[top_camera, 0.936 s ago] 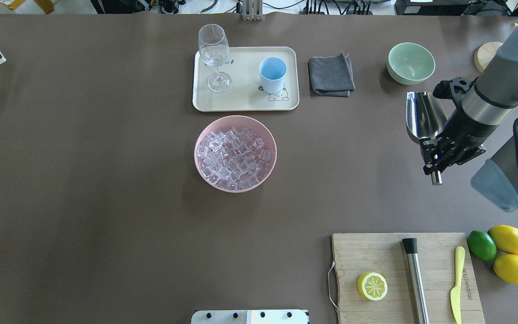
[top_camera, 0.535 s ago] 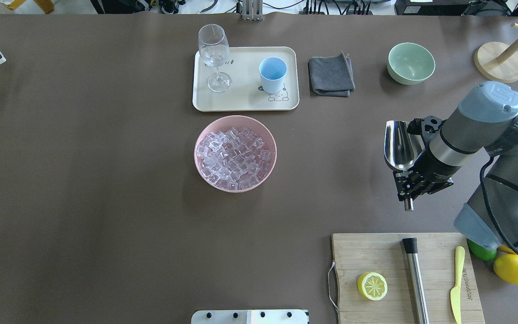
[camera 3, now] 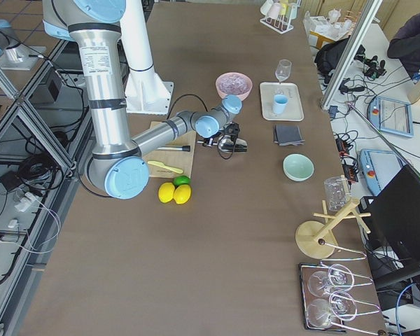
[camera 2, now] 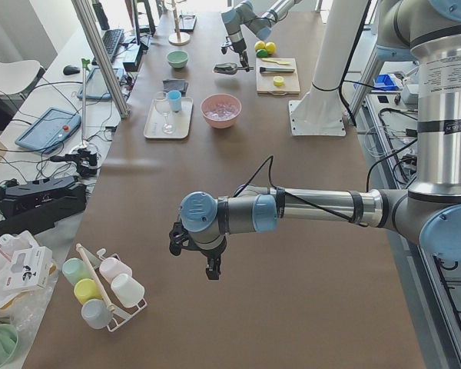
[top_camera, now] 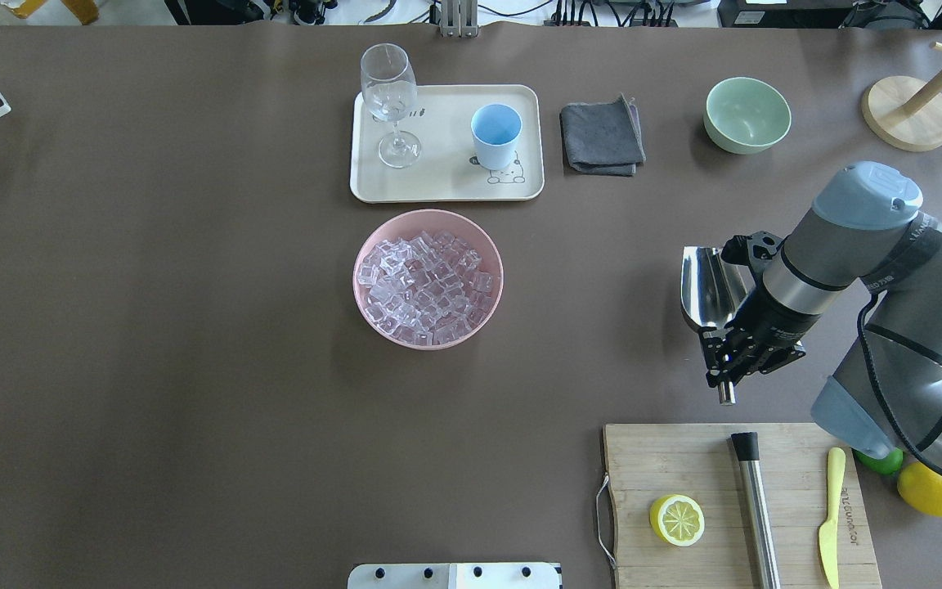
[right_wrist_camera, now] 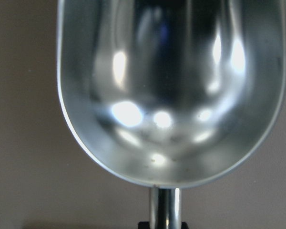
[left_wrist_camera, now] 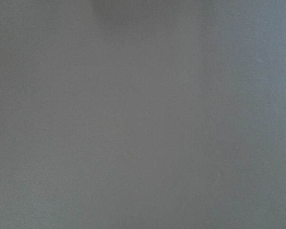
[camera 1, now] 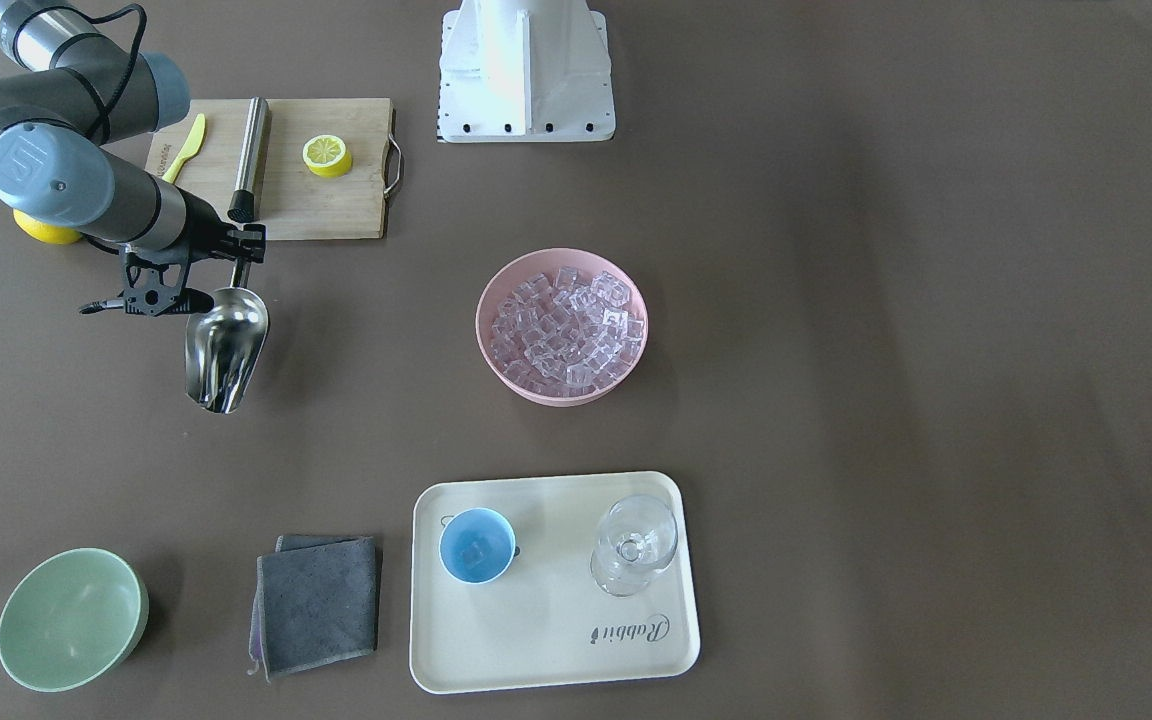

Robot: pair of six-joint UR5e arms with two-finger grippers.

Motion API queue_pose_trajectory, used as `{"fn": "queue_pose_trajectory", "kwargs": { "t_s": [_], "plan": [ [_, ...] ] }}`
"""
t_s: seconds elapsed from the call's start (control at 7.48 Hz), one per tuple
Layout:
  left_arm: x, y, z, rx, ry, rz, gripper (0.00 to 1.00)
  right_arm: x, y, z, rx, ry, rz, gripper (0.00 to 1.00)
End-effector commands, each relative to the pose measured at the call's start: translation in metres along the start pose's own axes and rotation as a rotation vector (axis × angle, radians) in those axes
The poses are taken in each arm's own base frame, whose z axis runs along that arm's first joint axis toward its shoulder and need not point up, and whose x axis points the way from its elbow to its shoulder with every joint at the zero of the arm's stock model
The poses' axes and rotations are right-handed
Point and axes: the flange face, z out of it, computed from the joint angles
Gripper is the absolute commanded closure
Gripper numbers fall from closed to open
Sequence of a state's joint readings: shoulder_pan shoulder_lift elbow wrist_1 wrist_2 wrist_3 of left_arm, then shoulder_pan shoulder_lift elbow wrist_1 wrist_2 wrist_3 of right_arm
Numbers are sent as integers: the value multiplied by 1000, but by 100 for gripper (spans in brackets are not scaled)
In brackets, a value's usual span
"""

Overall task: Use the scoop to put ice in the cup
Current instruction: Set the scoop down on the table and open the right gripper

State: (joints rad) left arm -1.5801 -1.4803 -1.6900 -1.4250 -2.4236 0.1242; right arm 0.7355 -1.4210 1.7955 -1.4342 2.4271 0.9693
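The steel scoop hangs above the table at the right, its trough empty in the right wrist view. My right gripper is shut on its thin handle, also seen in the front view. The ice fills a pink bowl at the table's middle, well left of the scoop. The light-blue cup stands on a cream tray behind the bowl. My left gripper shows only in the exterior left view, low over bare table; I cannot tell whether it is open or shut.
A stemmed glass shares the tray. A grey cloth and a pale-green bowl lie at the back right. A cutting board near the scoop holds a lemon half, a steel rod and a yellow knife.
My right arm has carried the scoop leftward and nearer in the overhead view, from beside the green bowl toward the cutting board. Nothing else has moved.
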Motion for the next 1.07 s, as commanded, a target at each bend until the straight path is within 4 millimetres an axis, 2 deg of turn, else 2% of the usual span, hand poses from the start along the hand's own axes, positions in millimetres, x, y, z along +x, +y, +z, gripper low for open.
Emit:
{"fn": "queue_pose_trajectory", "kwargs": {
  "t_s": [0.0, 0.53, 0.67, 0.8, 0.94],
  "plan": [
    [-1, 1, 0, -1, 0, -3, 2, 3, -7, 9, -27, 1, 16, 100],
    [-1, 1, -1, 1, 0, -4, 2, 1, -12, 14, -57, -10, 27, 100],
    [-1, 1, -1, 1, 0, -4, 2, 1, -12, 14, -54, -9, 23, 34],
    [-1, 1, -1, 1, 0, -4, 2, 3, -12, 14, -49, -5, 21, 3],
    [-2, 1, 0, 0, 1, -5, 2, 2, -12, 13, -49, -5, 19, 3]
  ]
}}
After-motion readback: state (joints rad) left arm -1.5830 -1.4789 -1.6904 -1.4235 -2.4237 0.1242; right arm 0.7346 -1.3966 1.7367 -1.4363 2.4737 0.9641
